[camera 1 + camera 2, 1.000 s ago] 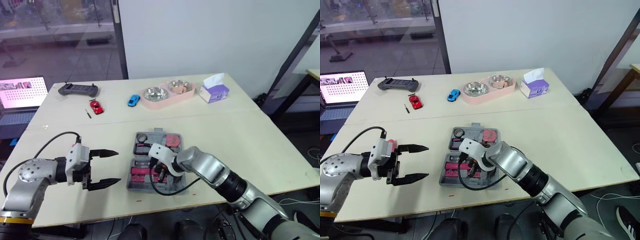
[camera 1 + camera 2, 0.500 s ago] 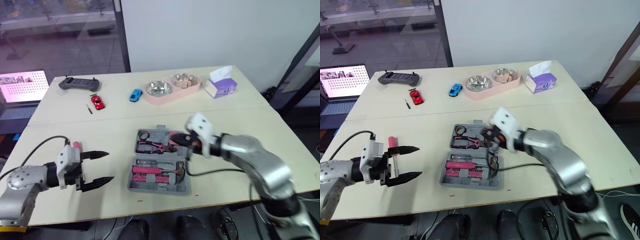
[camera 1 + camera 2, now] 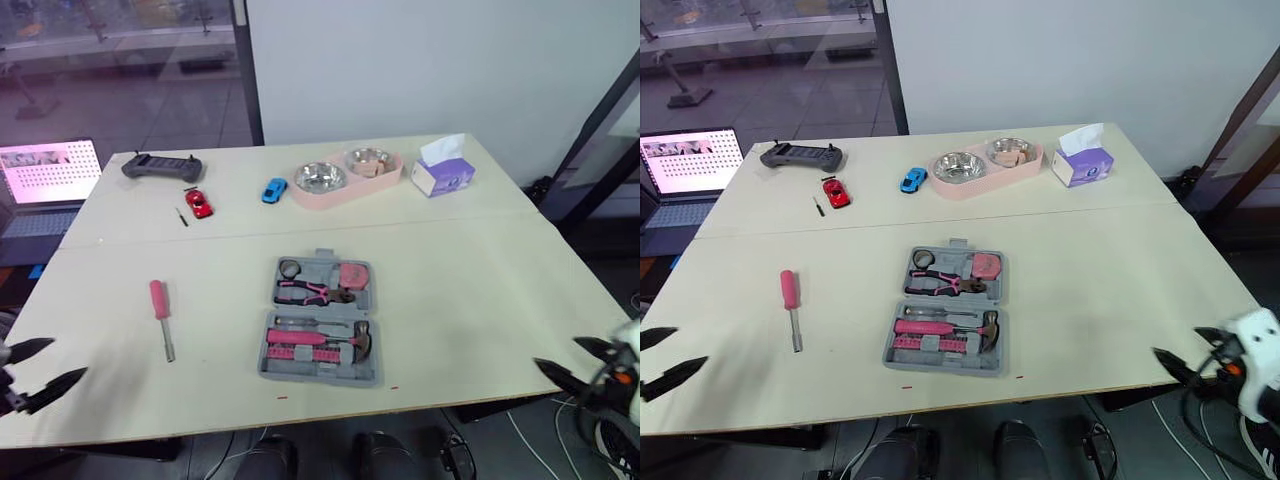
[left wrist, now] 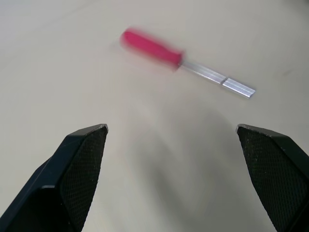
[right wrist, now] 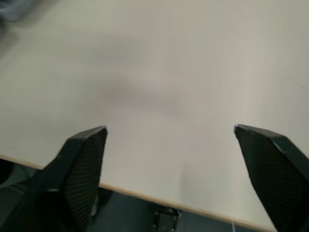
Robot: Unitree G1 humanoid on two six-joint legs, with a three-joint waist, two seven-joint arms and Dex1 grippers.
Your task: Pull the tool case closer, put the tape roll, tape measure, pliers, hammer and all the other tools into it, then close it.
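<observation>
Lying open at the front middle of the counter point(image 3: 480, 280), the case point(image 3: 320, 320) holds pliers point(image 3: 308, 292), a hammer point(image 3: 350, 342) and other pink tools in its moulded slots. One screwdriver point(image 3: 160, 316) is out of it, flat on the counter well to the left of the case, with its pink handle away from the robot and its shaft toward it. The left hand point(image 3: 65, 358) hangs at the near left corner, spread and empty. The right hand point(image 3: 556, 352) sits at the near right corner, likewise spread and empty. Both are well apart from the case.

In the left wrist view, the screwdriver point(image 4: 183, 60) lies ahead of the wide-open fingers point(image 4: 82, 159), with nothing between them.

In the right wrist view, bare counter and its edge show between the parted fingers point(image 5: 82, 164).

By my judgement the screwdriver is light and stiff. Its round handle may roll and the thin steel shaft is likely slippery, so the middle of the handle, pinched across, is the place to grip. The case looks like rigid plastic, heavier for being loaded. Its tools could shift if tipped, so one half is best folded over slowly by its outer rim.
</observation>
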